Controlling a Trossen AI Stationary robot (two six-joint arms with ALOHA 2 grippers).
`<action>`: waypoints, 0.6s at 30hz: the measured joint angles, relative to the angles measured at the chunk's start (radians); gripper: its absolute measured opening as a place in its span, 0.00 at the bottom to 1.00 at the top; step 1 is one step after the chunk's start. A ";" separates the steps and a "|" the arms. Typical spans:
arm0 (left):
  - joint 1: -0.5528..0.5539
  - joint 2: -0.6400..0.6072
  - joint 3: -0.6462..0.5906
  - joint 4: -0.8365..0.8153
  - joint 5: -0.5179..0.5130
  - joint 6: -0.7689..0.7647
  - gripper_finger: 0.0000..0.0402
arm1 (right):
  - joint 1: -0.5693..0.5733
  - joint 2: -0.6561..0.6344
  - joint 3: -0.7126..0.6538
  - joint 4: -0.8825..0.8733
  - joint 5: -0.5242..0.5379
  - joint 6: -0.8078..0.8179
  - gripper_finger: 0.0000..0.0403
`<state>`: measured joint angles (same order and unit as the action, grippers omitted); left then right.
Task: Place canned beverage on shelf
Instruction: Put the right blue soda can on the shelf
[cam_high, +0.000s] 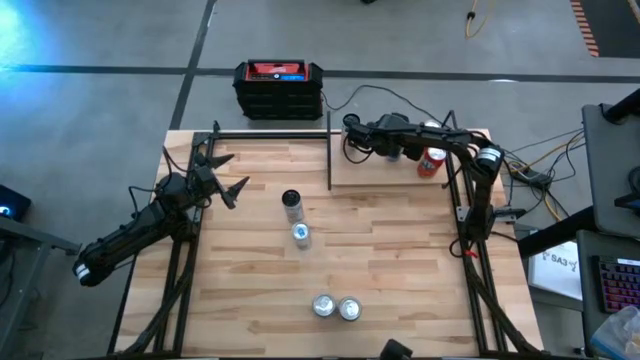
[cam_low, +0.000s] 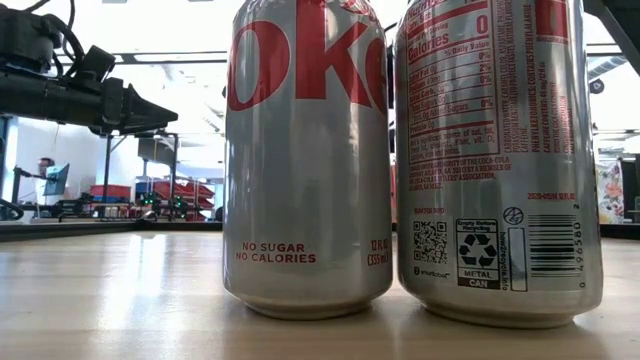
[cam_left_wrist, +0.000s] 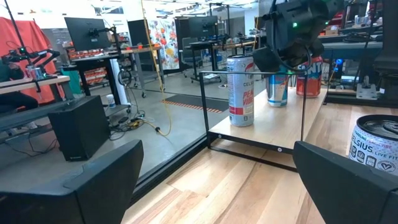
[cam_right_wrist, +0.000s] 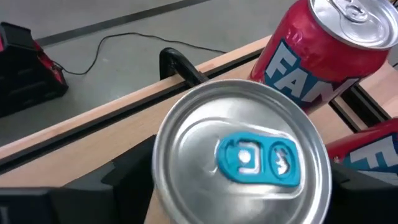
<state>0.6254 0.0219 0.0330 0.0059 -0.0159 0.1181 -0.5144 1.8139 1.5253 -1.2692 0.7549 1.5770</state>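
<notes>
The worktop (cam_high: 400, 260) carries the shelf (cam_high: 350, 172) at its far right corner, with cans elsewhere on the wood. My right gripper (cam_right_wrist: 205, 186) hovers over the shelf, fingers spread either side of a blue-tabbed can (cam_right_wrist: 239, 158) standing there beside a red can (cam_right_wrist: 323, 53). My left gripper (cam_high: 228, 178) waits near the far left corner, fingers spread wide and empty.

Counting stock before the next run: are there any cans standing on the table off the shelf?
Yes, the high view shows four cans on the table, off the shelf.
</notes>
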 joint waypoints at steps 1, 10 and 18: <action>0.000 0.000 0.000 0.000 0.000 0.000 0.99 | 0.000 -0.002 0.000 0.001 0.000 -0.005 0.71; 0.000 0.000 0.000 0.000 0.000 0.000 0.99 | 0.019 -0.011 0.000 -0.036 0.001 0.004 0.93; 0.000 0.000 0.000 0.000 0.000 0.000 0.99 | 0.087 -0.045 0.000 -0.161 0.014 0.142 0.95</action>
<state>0.6254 0.0219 0.0332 0.0062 -0.0161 0.1183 -0.4275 1.7684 1.5253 -1.4306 0.7692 1.7186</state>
